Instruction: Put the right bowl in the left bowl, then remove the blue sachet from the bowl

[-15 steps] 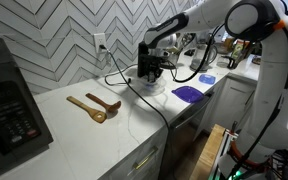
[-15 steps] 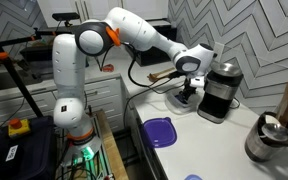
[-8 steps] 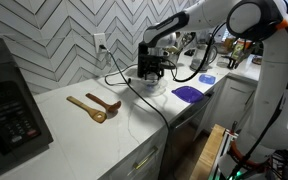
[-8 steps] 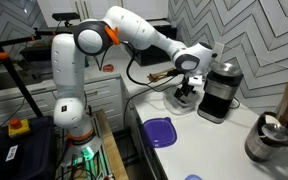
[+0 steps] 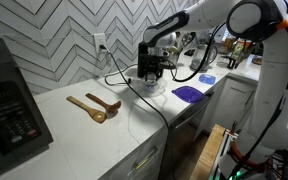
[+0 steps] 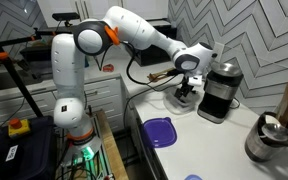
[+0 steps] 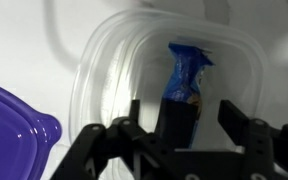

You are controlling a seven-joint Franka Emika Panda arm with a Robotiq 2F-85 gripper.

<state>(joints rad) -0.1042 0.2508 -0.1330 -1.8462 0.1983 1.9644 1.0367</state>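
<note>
While the gripper (image 7: 181,115) hangs over the clear bowl (image 7: 92,70), jaws stand apart, clamped on nothing. Blue sachet (image 7: 187,78) lies inside the bowl. Purple lid (image 7: 12,130) sits just beside the bowl.

Arm (image 6: 144,35) reaching out, gripper (image 7: 182,106) pointing down, jaws apart

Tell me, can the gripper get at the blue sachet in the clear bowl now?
Probably yes: the gripper hangs over the clear bowl, jaws open, and the blue sachet lies uncovered between them; nothing seems in the way.
</note>
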